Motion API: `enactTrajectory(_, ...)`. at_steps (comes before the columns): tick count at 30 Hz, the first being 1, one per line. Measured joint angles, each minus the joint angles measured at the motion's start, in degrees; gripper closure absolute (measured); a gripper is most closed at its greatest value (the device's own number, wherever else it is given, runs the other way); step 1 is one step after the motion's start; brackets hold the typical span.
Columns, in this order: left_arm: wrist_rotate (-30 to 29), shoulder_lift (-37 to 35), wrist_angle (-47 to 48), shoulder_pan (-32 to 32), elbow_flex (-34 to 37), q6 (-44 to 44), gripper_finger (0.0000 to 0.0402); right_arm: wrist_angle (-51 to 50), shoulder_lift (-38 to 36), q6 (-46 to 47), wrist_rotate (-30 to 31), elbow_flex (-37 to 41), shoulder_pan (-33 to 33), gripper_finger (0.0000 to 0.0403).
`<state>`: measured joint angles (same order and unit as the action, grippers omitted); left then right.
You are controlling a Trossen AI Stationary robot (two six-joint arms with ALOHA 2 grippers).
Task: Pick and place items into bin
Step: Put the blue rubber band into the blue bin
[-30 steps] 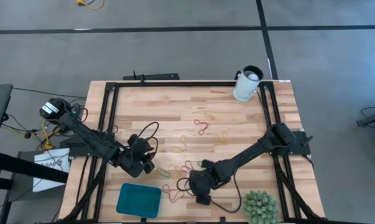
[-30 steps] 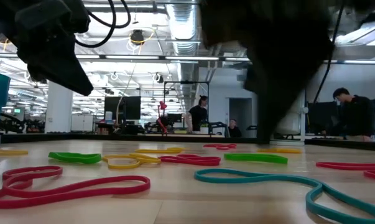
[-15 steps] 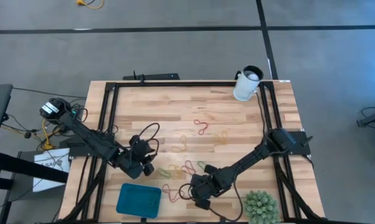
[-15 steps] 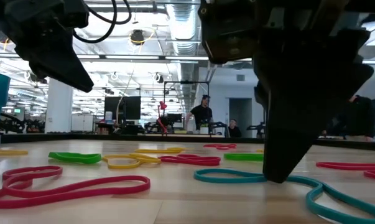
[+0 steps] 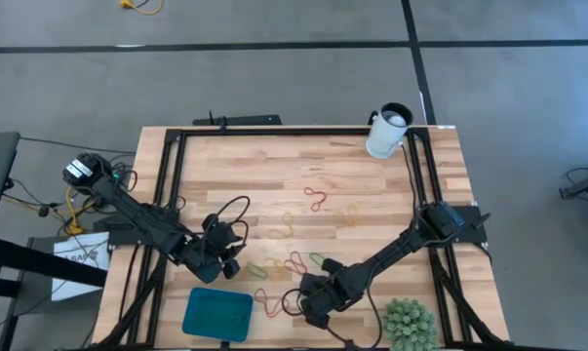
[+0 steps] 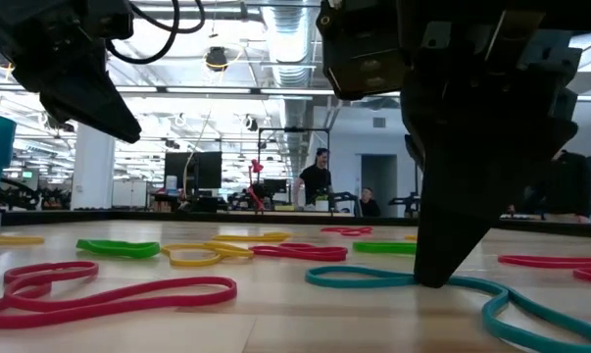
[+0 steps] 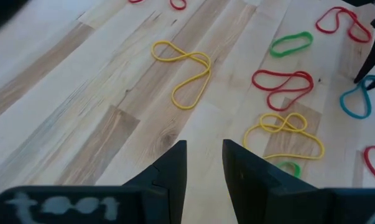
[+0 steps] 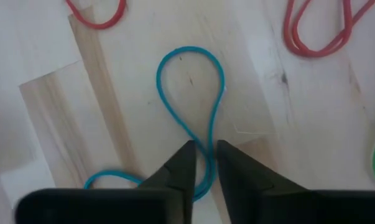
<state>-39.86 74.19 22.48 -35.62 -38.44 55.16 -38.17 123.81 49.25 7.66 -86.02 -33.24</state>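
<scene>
The right pincer (image 5: 311, 305) is lowered onto the pale wooden plank bench (image 5: 303, 166) near its front edge, just beside the spiky green plant (image 5: 409, 323), and in the low view its dark fingertips (image 6: 434, 273) are seen touching down on the thin teal-blue rubber-band loop (image 6: 491, 299). In the right wrist view that twisted blue loop (image 8: 190, 93) is shown with its narrow waist caught between the two dark fingers (image 8: 180, 167), which are drawn nearly together around the strand, so the pincer is closing on the band while the band is still lying flat on the wood. The small shallow teal-blue rectangular bin (image 5: 217, 313) is placed at the front of the bench, to the left of that pincer and apart from it. The left pincer (image 5: 218, 259) is held well above the bench beside the bin's far edge; its fingers (image 7: 175, 165) are seen close together with only a narrow gap and nothing between them. Ahead of it, a yellow twisted rubber-band loop (image 7: 184, 73), a red double loop (image 7: 283, 86), a green oval band (image 7: 291, 43) and a second yellow knotted band (image 7: 287, 132) are scattered on the wood. A white cylindrical cup (image 5: 388, 132) is stood at the far right corner.
</scene>
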Motion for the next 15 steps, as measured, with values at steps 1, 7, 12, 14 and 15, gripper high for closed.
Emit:
enactTrajectory(1,0.0,0.0,-0.01,0.0,0.01,0.0,0.031,0.29,0.0,0.0,-0.02,0.02,-0.02,0.0366)
enactTrajectory(7,-0.21,0.0,-0.06,0.02,0.0,0.0,0.031,3.93,-0.32,-1.46,-1.4,0.33,0.01,0.0396)
enactTrajectory(12,-1.72,0.0,-0.53,0.02,0.0,0.02,0.031,7.59,-0.44,-4.47,-2.62,-4.16,-0.17,0.0401)
enactTrajectory(14,-2.81,-0.02,-0.53,0.04,0.0,0.02,0.031,9.69,-0.45,-7.18,-1.72,-7.25,-0.26,0.0402)
enactTrajectory(15,-3.28,-0.02,-0.55,0.04,0.0,0.02,0.031,10.9,-0.48,-8.99,-1.29,-8.65,-0.26,0.0402)
